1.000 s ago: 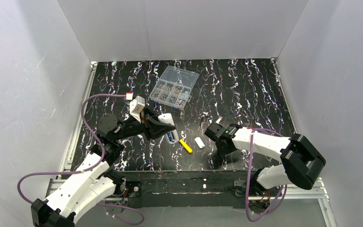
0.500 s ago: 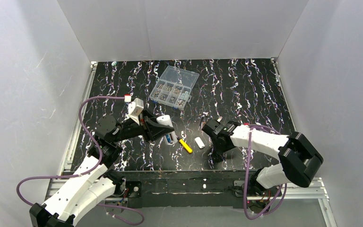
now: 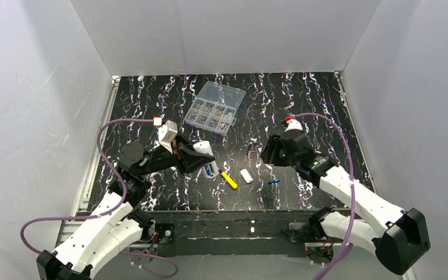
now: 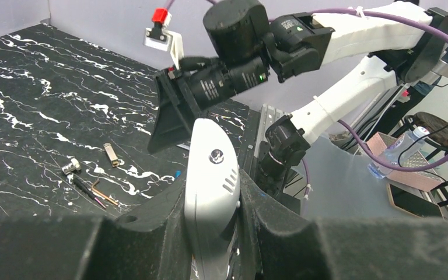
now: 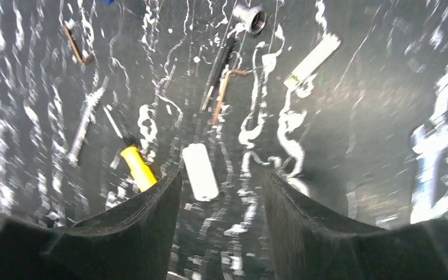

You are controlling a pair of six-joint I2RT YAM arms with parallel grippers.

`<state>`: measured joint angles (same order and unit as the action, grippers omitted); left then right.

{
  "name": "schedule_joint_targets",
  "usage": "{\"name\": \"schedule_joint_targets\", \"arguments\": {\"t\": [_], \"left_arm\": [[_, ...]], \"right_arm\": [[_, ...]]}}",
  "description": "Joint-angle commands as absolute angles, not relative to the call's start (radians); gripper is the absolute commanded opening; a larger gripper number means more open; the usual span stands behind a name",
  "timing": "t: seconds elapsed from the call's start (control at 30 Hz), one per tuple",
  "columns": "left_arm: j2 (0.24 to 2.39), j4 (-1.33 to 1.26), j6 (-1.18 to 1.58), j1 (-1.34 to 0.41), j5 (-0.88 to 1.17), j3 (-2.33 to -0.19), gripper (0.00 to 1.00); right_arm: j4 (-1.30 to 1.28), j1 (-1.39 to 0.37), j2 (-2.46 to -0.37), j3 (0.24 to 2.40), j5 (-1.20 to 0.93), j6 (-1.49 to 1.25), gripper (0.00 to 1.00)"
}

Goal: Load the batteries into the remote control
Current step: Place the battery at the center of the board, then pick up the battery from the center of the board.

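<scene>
My left fingers (image 4: 146,233) are clamped on the remote (image 4: 210,175) — pinched by its long sides and held up off the worktop (image 3: 309,105), one rounded end poking out past the fingertips. From above there's a bit of blue at its lower end, and I can't tell if that's a cell seated in it or something lying just under it. My right fingers (image 5: 134,233) are spread wide with nothing between them, hanging above the worktop on the right side. Looking down through the gap I see the small white cover piece (image 5: 200,172) lying flat, the yellow-handled screwdriver (image 5: 138,168) just beside it, and some little metal bits (image 5: 227,73) further out. One loose blue battery (image 3: 274,181) lies on the worktop near the front edge, right of the cover, touching nothing. The clear box (image 3: 215,108) sits further back
</scene>
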<state>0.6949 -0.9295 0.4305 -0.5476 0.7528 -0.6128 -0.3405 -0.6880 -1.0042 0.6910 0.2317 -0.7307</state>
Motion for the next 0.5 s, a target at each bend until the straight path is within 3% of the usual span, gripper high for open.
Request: {"name": "schedule_joint_targets", "arguments": {"t": [0.0, 0.27, 0.47], "left_arm": [[0.682, -1.028, 0.430, -0.552, 0.766, -0.619, 0.00], [0.674, -1.019, 0.434, -0.552, 0.773, -0.620, 0.00], [0.646, -0.988, 0.416, -0.552, 0.763, -0.617, 0.00]], "right_arm": [[-0.347, -0.540, -1.010, 0.778, -0.094, -0.009, 0.61], [-0.698, -0.467, -1.154, 0.852, -0.224, 0.828, 0.66], [-0.725, -0.456, -1.199, 0.799, -0.349, 1.037, 0.63]]}}
